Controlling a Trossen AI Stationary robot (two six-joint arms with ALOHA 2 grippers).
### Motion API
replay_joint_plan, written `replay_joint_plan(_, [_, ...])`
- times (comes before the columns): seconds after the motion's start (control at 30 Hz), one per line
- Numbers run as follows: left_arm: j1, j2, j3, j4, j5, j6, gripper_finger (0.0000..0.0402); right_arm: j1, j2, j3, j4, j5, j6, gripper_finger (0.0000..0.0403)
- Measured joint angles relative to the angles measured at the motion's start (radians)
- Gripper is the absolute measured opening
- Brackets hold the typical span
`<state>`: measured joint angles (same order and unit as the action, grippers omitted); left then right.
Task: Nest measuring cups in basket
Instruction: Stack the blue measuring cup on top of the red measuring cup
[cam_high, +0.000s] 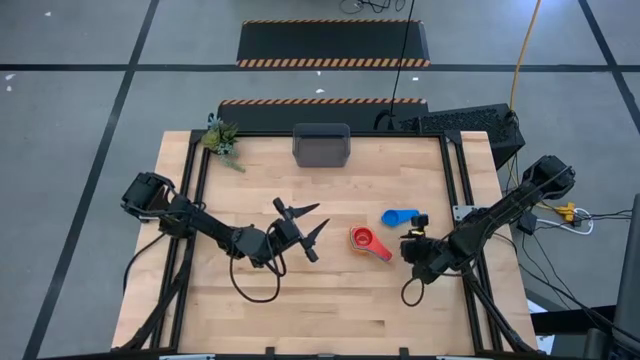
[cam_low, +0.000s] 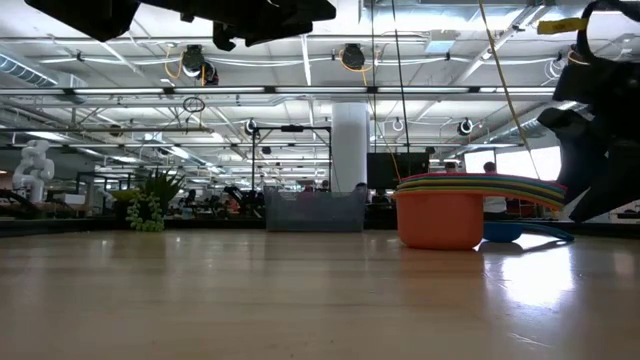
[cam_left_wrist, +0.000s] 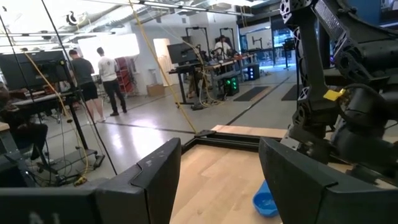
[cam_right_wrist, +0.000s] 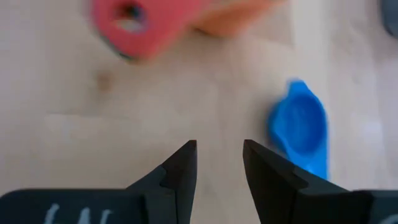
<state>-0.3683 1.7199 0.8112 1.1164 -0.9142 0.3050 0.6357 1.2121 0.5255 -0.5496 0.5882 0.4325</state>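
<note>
A nested stack of measuring cups (cam_high: 366, 241) stands on the table right of centre, red on top in the high view. In the low view its orange bottom cup (cam_low: 439, 217) rests on the wood under several coloured rims. A single blue cup (cam_high: 399, 216) lies on the table just beyond the stack. My right gripper (cam_high: 412, 232) hovers beside both, tilted down and open, its fingers (cam_right_wrist: 180, 168) over bare wood between the blue cup (cam_right_wrist: 300, 127) and the red handle (cam_right_wrist: 132, 25). My left gripper (cam_high: 312, 222) is open above the table's middle, holding nothing. The dark grey basket (cam_high: 321, 145) sits at the far edge.
A small green plant (cam_high: 222, 138) stands at the far left corner. Black rails (cam_high: 455, 190) frame the table's sides. Bare wood stretches between the stack and the basket and along the near edge. People stand in the room beyond the table in the left wrist view.
</note>
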Motion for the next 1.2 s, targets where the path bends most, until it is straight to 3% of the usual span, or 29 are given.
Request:
replay_joint_plan(0.17, [0.0,0.0,0.0,0.0,0.001,-0.004,0.022,-0.008,0.0,0.0,-0.174,0.064,0.18,0.0124])
replay_joint_plan(0.4, [0.001,0.0,0.0,0.0,0.027,-0.016,0.022,-0.054,0.0,0.0,-0.335,0.072,0.356,0.0136])
replay_joint_plan(0.77, [0.001,0.0,0.0,0.001,0.027,-0.019,0.022,-0.112,0.0,-0.007,-0.249,0.116,0.262,0.0187])
replay_joint_plan(1.03, [0.001,0.0,0.0,0.001,0.027,-0.019,0.0221,-0.163,0.0,-0.085,-0.13,0.144,0.164,0.0247])
replay_joint_plan(1.2, [0.001,0.0,0.0,0.001,0.027,-0.019,0.022,-0.196,0.0,-0.127,-0.033,0.145,0.103,0.0258])
